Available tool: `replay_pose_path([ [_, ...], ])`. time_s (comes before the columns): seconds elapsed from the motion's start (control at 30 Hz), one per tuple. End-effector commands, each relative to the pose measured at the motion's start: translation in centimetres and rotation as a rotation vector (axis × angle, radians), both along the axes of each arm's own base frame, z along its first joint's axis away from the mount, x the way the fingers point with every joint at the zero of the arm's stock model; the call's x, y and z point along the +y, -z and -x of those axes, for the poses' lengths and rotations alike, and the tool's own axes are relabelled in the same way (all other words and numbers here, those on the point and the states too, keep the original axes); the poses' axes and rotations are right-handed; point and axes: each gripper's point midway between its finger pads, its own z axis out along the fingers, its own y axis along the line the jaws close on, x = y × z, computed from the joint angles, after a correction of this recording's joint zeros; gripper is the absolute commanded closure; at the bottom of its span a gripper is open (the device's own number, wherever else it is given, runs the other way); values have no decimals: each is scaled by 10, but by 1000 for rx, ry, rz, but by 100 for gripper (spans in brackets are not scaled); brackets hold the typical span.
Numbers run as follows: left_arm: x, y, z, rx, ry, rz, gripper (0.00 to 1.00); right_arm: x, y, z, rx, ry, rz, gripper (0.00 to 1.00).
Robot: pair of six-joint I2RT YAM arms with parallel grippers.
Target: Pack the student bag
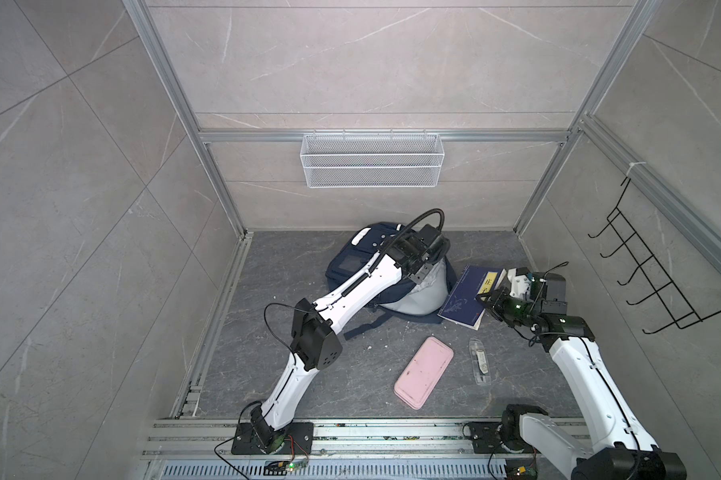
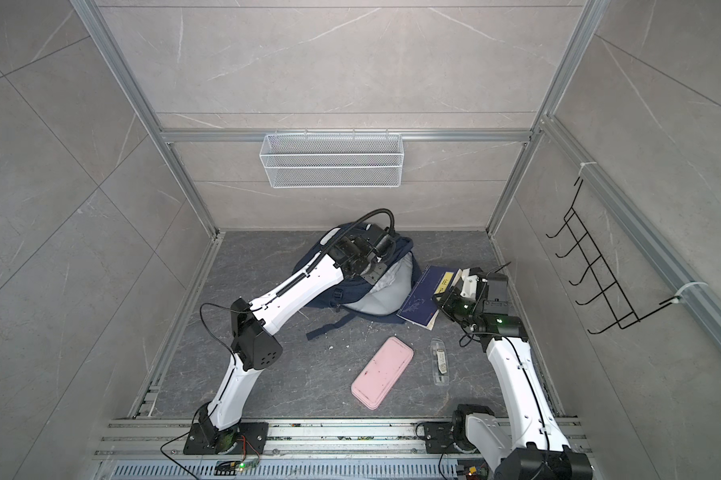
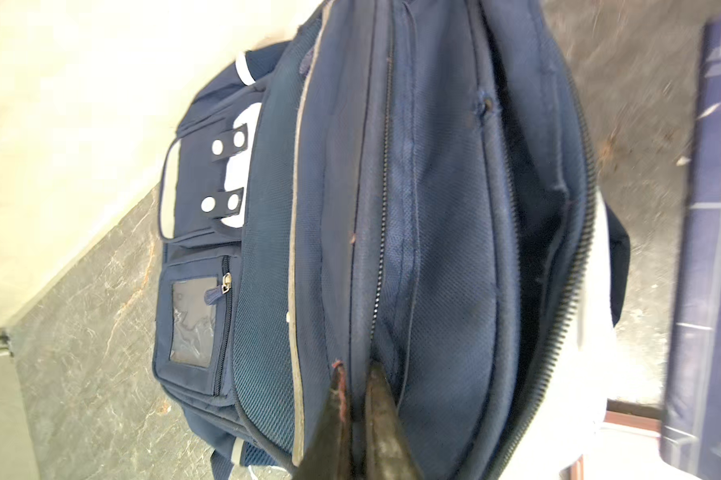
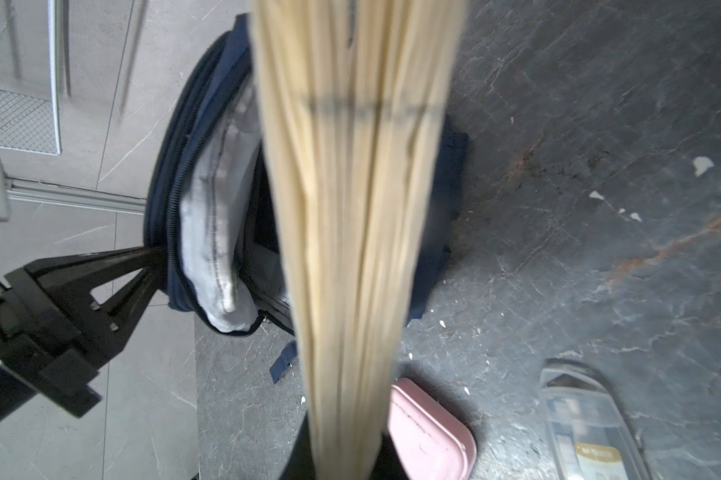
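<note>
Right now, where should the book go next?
Probably the right fingers should ease the book toward the student bag and into its open mouth. The left fingers pinch the zipper edge, holding it open, and the book is held just beside it.

- Dark marbled bench (image 1: 363, 374) carries the student bag (image 1: 340, 270), slumped toward the back.
- Pink case (image 1: 423, 372) and clear case (image 1: 479, 361) lie flat nearer the front, apart.
</note>
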Motion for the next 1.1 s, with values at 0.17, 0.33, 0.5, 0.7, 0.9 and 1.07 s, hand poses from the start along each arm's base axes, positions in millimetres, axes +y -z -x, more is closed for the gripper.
replay_pose_path([
  [0.17, 11, -92, 5, -8, -20, 376, 100, 20, -6, -25, -79, -55, -178, 100],
  [0.33, 13, -100, 9, -1, -17, 400, 100, 30, -5, -44, -97, -66, -245, 100],
  [0.5, 12, -100, 11, 8, -14, 411, 100, 52, -1, -65, -100, -89, -271, 100],
  [0.7, 13, -103, 13, 14, -16, 419, 100, 86, 9, -94, -111, -117, -273, 100],
  [0.9, 14, -107, 16, 24, -15, 433, 100, 110, 28, -131, -113, -134, -324, 100],
  [1.07, 12, -107, 20, 45, -11, 454, 100, 133, 42, -154, -101, -150, -358, 100],
])
